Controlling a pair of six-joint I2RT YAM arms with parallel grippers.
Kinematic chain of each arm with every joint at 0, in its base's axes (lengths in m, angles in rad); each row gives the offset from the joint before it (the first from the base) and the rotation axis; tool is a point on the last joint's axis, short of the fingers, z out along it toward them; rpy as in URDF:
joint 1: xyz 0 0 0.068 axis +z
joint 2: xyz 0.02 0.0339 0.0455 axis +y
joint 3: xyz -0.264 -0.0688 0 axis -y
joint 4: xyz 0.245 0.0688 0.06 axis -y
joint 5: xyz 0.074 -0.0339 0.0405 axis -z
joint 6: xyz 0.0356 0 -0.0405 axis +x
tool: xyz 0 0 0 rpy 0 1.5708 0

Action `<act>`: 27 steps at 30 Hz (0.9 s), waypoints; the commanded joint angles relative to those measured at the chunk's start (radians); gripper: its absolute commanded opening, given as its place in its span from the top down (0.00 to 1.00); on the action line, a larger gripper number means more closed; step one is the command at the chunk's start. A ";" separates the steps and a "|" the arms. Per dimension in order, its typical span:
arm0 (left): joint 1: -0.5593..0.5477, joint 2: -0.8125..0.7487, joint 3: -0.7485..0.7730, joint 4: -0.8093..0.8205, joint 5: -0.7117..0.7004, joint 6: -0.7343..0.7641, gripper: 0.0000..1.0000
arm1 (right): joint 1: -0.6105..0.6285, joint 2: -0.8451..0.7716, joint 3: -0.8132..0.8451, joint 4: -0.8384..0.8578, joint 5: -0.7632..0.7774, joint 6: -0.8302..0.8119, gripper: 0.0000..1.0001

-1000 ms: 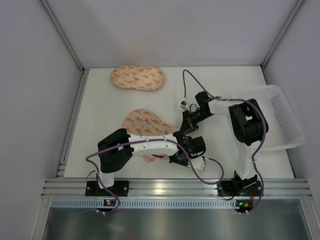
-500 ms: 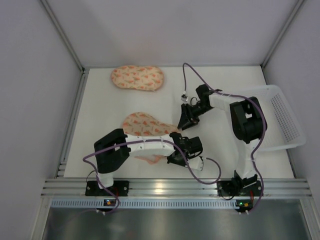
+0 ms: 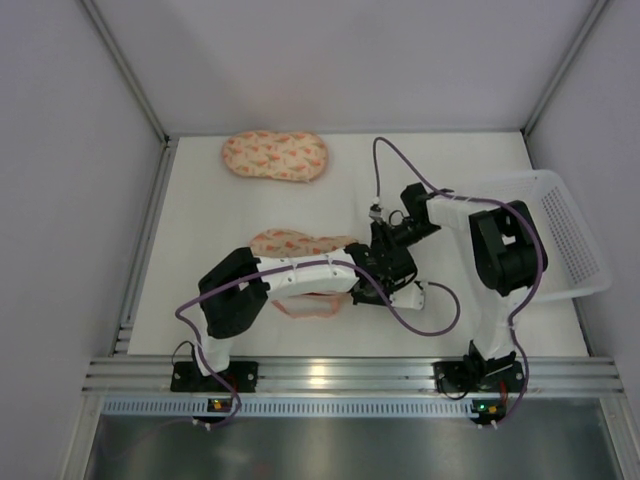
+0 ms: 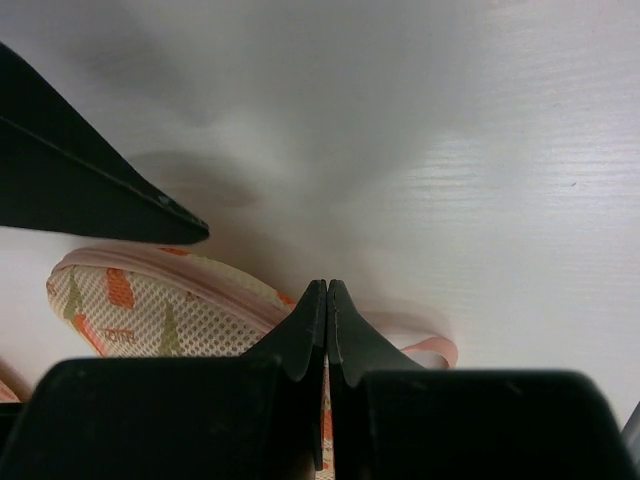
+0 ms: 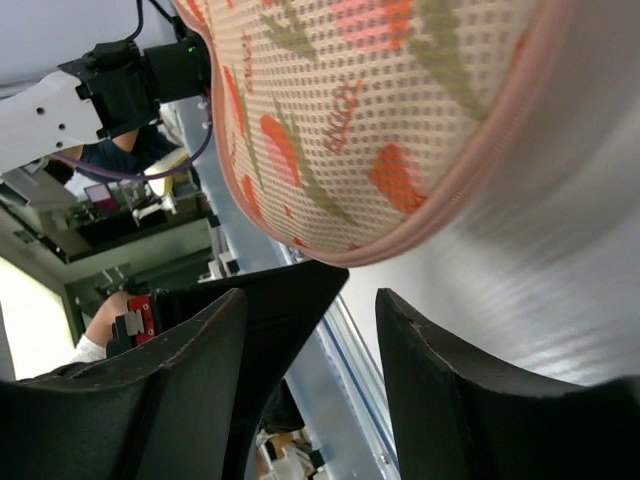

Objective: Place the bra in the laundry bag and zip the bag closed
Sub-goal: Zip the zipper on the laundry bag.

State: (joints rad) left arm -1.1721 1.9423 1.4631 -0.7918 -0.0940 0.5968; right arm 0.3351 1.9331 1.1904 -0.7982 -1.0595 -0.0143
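Near the middle of the counter point(image 3: 200, 230) lies the laundry bag point(image 3: 295, 242), partly under the left forearm, with a loop of its pink rim showing toward the near edge. The bra shows in no view, so I judge it is inside the bag or hidden under the arm, though I cannot tell which. The bag looks light and soft: a padded mesh shell that keeps its dome but gives under a push and would slide easily on the smooth counter. The bound pink rim and the zip pull look like the firmest places to grip, with one hand steadying the rim while the other draws the slider. A loose strap could catch in the teeth. The left hand point(image 4: 326, 292) has its fingers pressed tight together right on that rim, apparently pinching the edge or the pull. The right hand point(image 5: 310, 300) stands well open and holds nothing, with the bag's patterned shell just beyond its fingers. A second ago the right hand was closed and down against the left hand; it has since let go and drawn back a little. The left hand has moved away from the near edge, the bag's shell now shows narrower, and the scrap of red seen then is gone from sight. The twin pouch point(image 3: 275, 156) by the far edge and the white mesh basket point(image 3: 575, 230) at the right edge have not moved.
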 commanded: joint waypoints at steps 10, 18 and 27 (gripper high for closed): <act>-0.009 -0.035 -0.009 0.037 0.039 -0.014 1.00 | 0.059 0.040 0.049 0.039 -0.048 0.007 1.00; -0.026 -0.146 -0.160 0.036 0.089 -0.060 1.00 | 0.007 0.046 0.084 0.037 0.038 0.010 1.00; -0.026 -0.163 -0.166 0.045 0.085 -0.069 1.00 | -0.005 0.041 0.062 0.026 -0.045 0.040 0.47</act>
State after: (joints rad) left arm -1.1973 1.7947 1.2568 -0.7624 -0.0227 0.5430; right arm 0.3351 1.9911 1.2728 -0.7856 -1.0500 0.0078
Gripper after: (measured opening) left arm 0.013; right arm 0.459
